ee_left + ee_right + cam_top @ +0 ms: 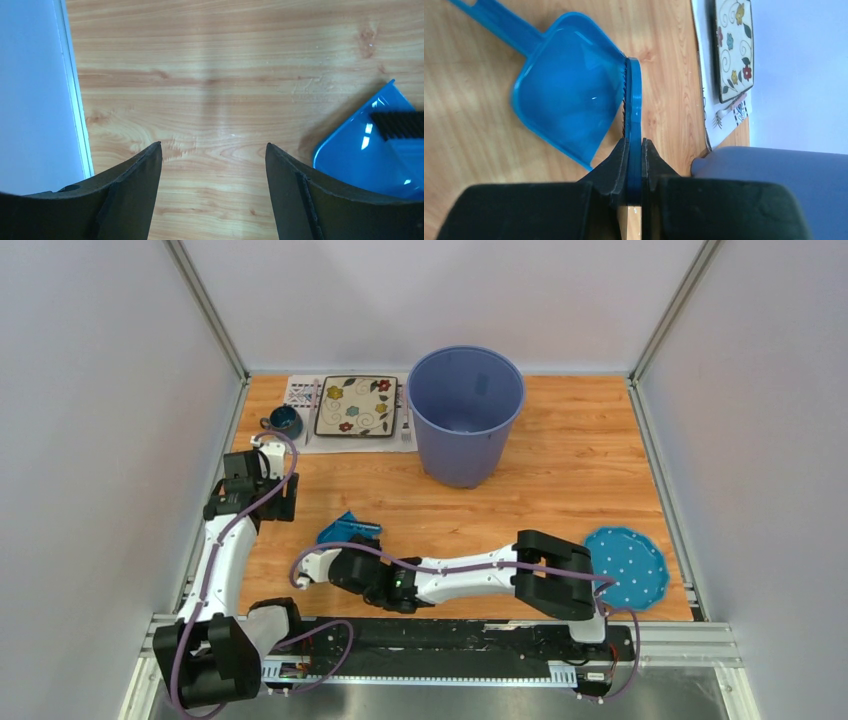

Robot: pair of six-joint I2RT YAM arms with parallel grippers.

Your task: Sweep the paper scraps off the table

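No paper scraps show in any view. A blue dustpan [338, 531] lies on the wooden table [580, 470], left of centre. My right gripper [350, 552] is shut on the handle of a blue brush [633, 100], whose black bristles rest at the dustpan's [569, 95] open edge; the gripper [634, 142] is just in front of it. My left gripper [272, 498] is open and empty over bare wood near the left edge. In the left wrist view the gripper [213, 146] is left of the dustpan [360, 155] and the brush bristles [400, 125].
A tall blue-grey bin [465, 420] stands at the back centre, and shows in the right wrist view [774, 165]. A white placemat [300, 390] at the back left holds a flowered plate [357, 405], a dark cup [284, 421] and a fork. A blue polka-dot plate [627, 566] lies front right.
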